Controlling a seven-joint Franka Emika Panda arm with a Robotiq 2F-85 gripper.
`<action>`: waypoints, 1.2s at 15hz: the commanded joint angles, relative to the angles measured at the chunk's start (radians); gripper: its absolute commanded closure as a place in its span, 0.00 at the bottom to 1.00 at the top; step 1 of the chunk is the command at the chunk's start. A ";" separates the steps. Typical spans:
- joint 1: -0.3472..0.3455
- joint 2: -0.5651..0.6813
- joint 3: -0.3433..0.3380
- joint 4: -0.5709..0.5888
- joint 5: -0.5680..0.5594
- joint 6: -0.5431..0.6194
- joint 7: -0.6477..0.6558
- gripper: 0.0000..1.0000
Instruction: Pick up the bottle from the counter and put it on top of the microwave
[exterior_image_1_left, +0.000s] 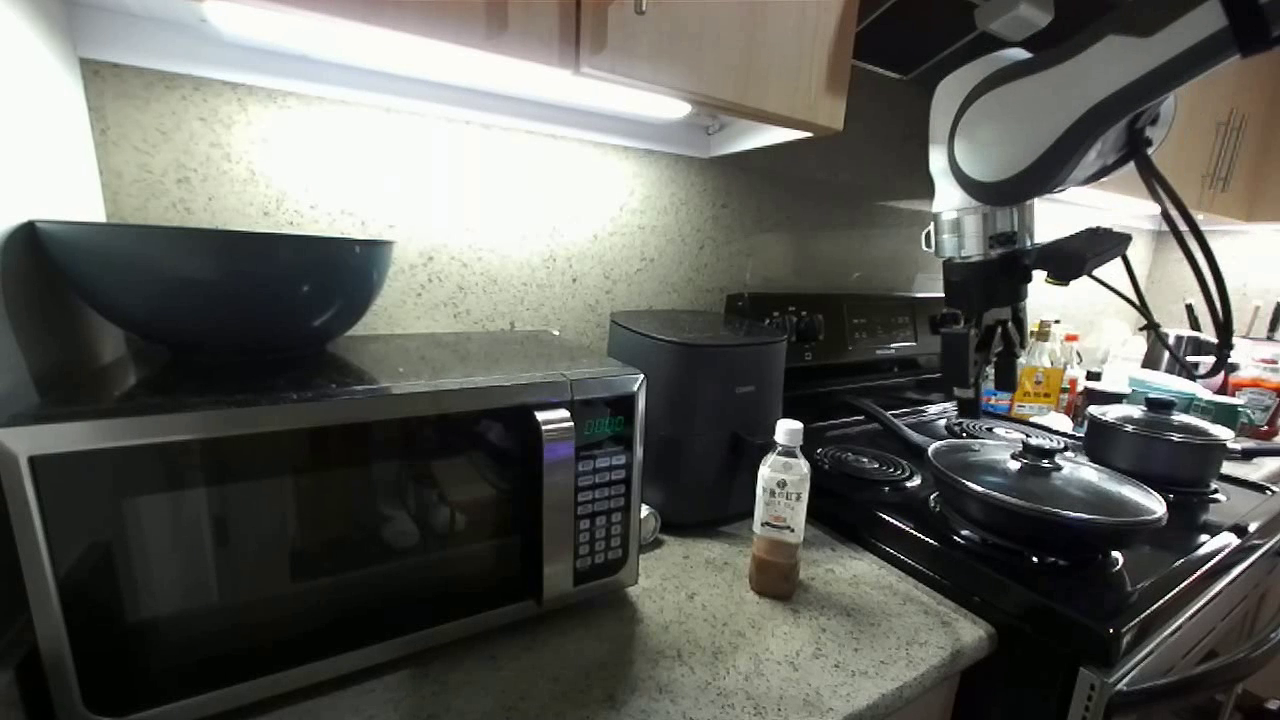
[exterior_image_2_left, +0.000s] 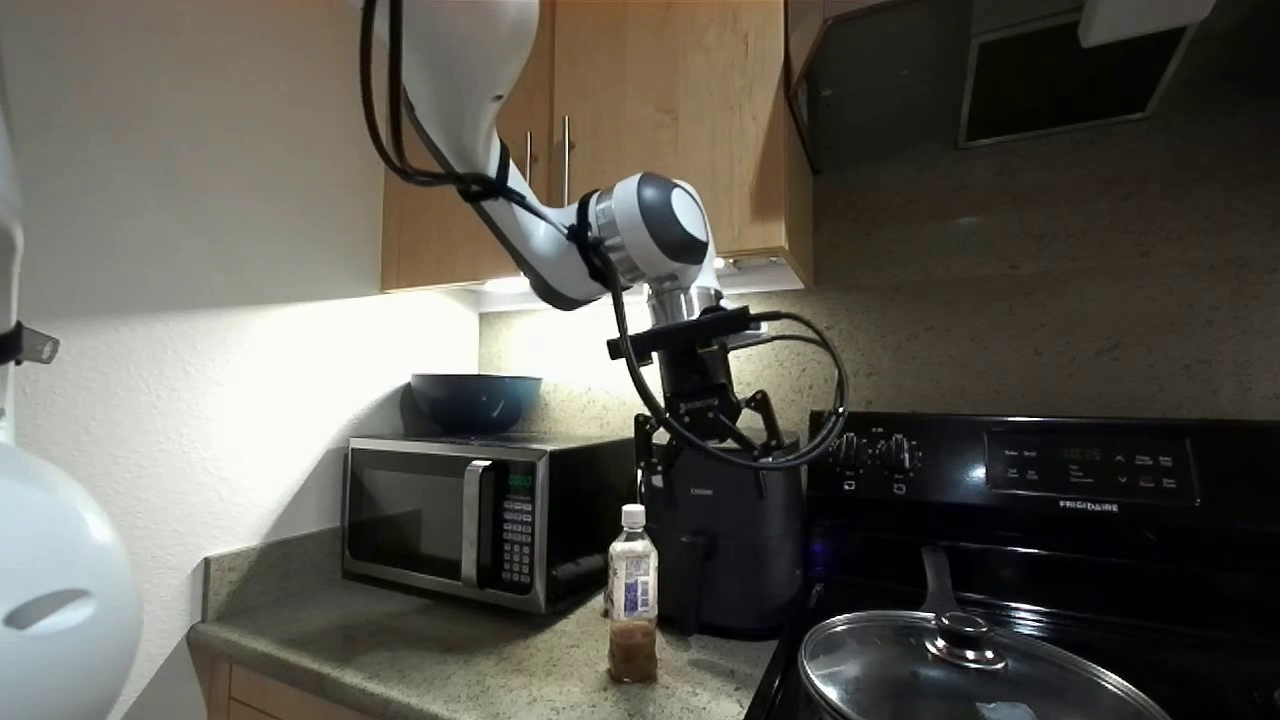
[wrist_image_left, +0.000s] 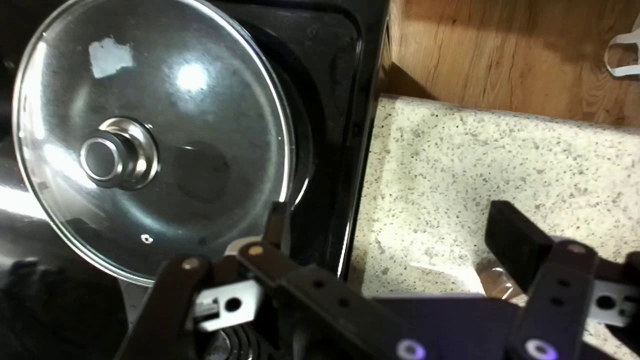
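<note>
The bottle (exterior_image_1_left: 780, 510), clear with brown liquid low inside and a white cap, stands upright on the speckled counter (exterior_image_1_left: 700, 650). It is right of the microwave (exterior_image_1_left: 300, 540) in both exterior views. In the wrist view only a brown bit of the bottle (wrist_image_left: 496, 282) shows, partly hidden behind the right-hand finger (wrist_image_left: 517, 245). My gripper (wrist_image_left: 395, 227) points down with its fingers spread wide and nothing between them. It hangs above the level of the cap, apart from the bottle, and in an exterior view the gripper (exterior_image_2_left: 703, 480) appears right of it.
A dark blue bowl (exterior_image_1_left: 230, 285) occupies the left part of the microwave's top. Behind the bottle is a dark boxy appliance (exterior_image_1_left: 700, 420). A lidded pan (exterior_image_1_left: 1045, 490) and a lidded pot (exterior_image_1_left: 1155, 440) sit on the black stove. Wooden cabinets (exterior_image_2_left: 670, 120) overhang the microwave.
</note>
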 joint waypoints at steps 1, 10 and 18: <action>0.025 0.056 0.030 0.000 0.013 0.033 -0.050 0.00; 0.041 0.090 0.056 0.004 -0.009 0.016 -0.024 0.00; 0.075 0.191 0.096 0.068 0.094 0.090 -0.102 0.00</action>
